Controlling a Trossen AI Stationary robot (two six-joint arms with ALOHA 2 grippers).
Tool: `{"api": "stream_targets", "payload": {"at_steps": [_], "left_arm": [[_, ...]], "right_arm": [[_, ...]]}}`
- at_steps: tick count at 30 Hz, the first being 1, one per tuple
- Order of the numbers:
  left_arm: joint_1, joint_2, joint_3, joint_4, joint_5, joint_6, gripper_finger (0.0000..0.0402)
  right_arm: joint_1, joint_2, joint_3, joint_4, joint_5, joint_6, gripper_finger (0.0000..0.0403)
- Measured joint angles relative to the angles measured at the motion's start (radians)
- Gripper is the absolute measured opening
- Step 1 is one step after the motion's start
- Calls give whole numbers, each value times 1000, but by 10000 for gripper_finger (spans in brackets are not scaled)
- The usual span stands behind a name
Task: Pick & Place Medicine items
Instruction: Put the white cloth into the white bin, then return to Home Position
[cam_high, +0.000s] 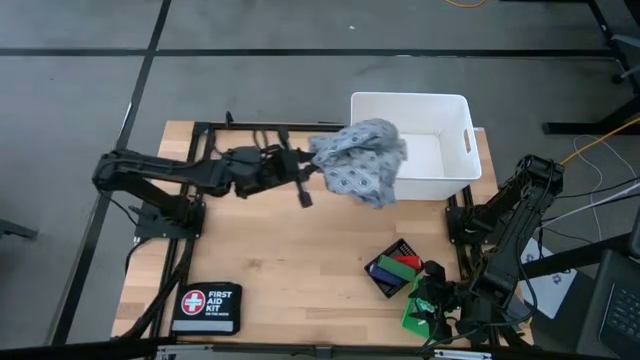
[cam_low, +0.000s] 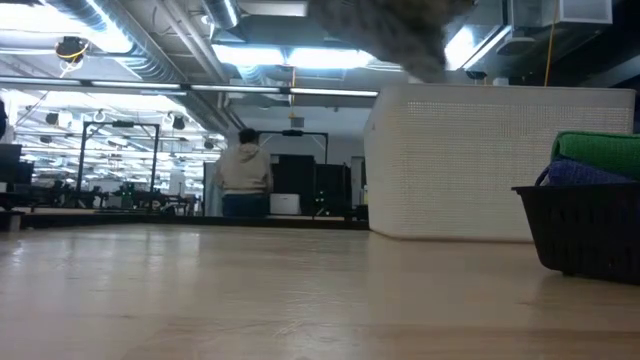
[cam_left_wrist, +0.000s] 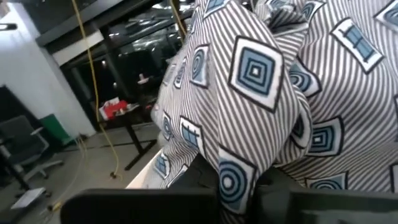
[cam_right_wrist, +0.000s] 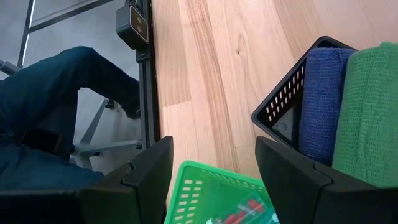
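Left gripper (cam_high: 312, 165), upper centre of high view, arm stretched flat, clenched on a crumpled striped cloth (cam_high: 362, 160) with blue square print, hanging over the rim of the white plastic bin (cam_high: 460, 110). Right gripper (cam_right_wrist: 213, 163) folded low at lower right, fingers spread, empty, over a green mesh basket (cam_right_wrist: 202, 190) holding small medicine items (cam_right_wrist: 239, 211). Black perforated basket (cam_high: 384, 283) holds rolled blue, green, red pieces.

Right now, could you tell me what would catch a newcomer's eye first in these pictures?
Most striking is the striped, patterned cloth that the left gripper holds shut in the air, hanging over the near rim of the white bin at the table's far side. Then the black basket of blue, green and red rolls near the right arm, whose jaws stand open.
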Motion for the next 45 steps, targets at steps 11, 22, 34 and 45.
{"api": "stream_targets", "payload": {"at_steps": [11, 22, 34, 45], "left_arm": [[168, 361, 373, -57, 169, 47, 7], [363, 704, 782, -308, 304, -83, 8], [414, 764, 821, -403, 429, -160, 125], [380, 609, 821, -481, 802, -369, 213]], "right_arm": [[0, 0, 0, 14, 19, -15, 229], [0, 0, 0, 23, 27, -45, 229], [0, 0, 0, 35, 34, -71, 229], [0, 0, 0, 154, 180, -184, 229]]}}
